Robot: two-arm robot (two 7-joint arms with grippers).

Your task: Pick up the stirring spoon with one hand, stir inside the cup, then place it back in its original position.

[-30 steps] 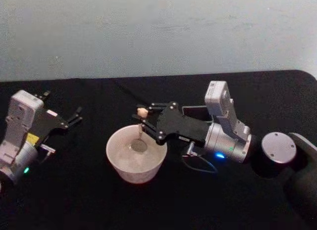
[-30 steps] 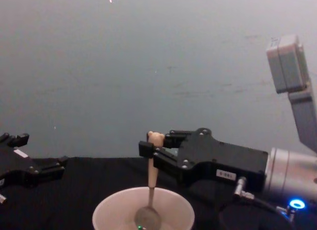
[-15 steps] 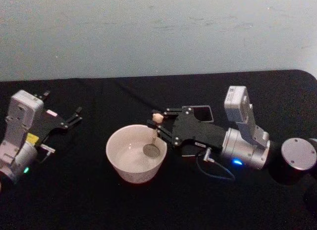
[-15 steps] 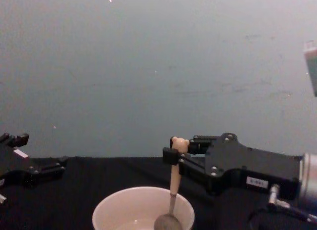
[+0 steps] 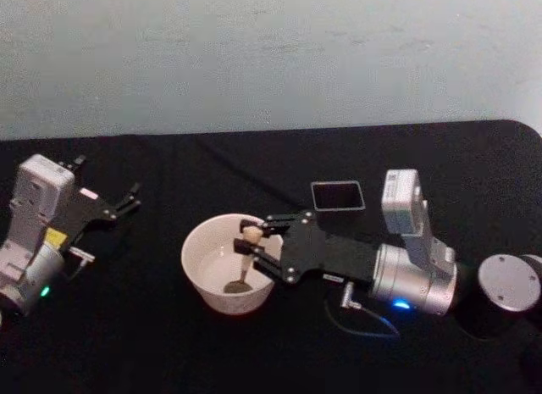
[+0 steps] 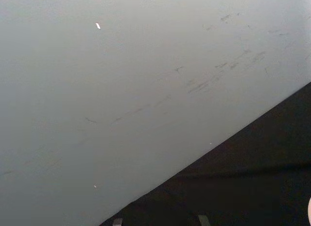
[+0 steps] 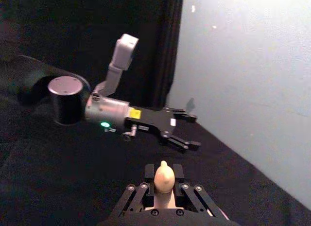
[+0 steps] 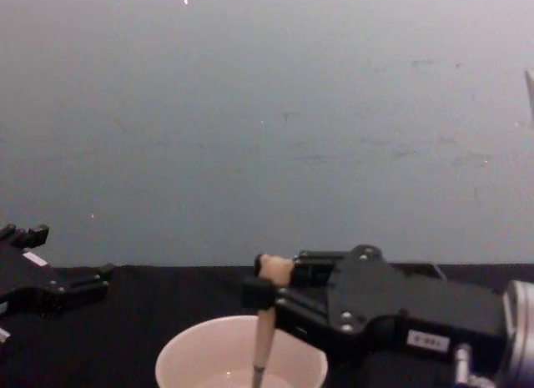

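Your right gripper [image 5: 252,240] clamps the stirring spoon [image 5: 243,263], whose bowl has swept from the cup's [image 5: 201,252] right side toward its near wall, so stirring is under way. The holder [image 5: 337,195] now waits uncovered toward the table's back edge. The left gripper [image 5: 106,180] idles, fingers spread, at the left edge.

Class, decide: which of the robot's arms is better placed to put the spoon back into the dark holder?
Right. The right gripper is shut on the stirring spoon inside the cup, with the holder close beyond it; the left gripper sits open, far left.
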